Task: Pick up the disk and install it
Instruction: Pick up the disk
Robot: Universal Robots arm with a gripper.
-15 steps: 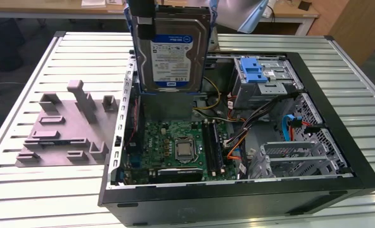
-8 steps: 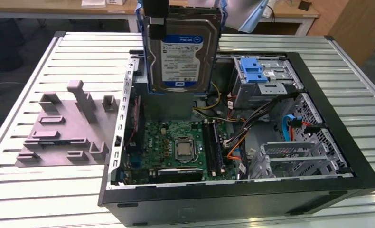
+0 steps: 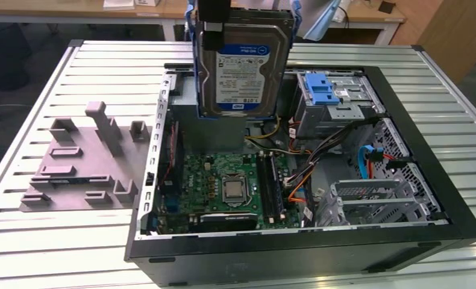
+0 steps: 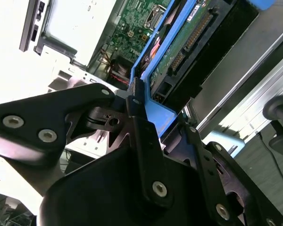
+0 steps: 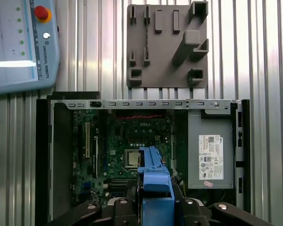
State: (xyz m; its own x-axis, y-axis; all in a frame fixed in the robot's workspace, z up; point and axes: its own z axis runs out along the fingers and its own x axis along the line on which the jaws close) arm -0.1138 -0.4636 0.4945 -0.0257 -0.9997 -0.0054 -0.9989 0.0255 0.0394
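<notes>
The disk hangs upright above the open computer case, its blue-and-white label facing the exterior camera and blue rails along its sides. My gripper is shut on its upper end, with a black finger reaching down over the disk's top corner. In the second wrist view the fingers clamp a blue rail, and the disk's green circuit-board side runs away from them. The first wrist view looks down past the blue rail at the motherboard. The grey drive cage with a blue latch sits in the case towards the exterior view's right.
A grey moulded fixture lies on the slatted metal table at the exterior view's left. Inside the case are a grey power-supply box with a white sticker, loose cables and a metal bracket. A pendant lies on the table.
</notes>
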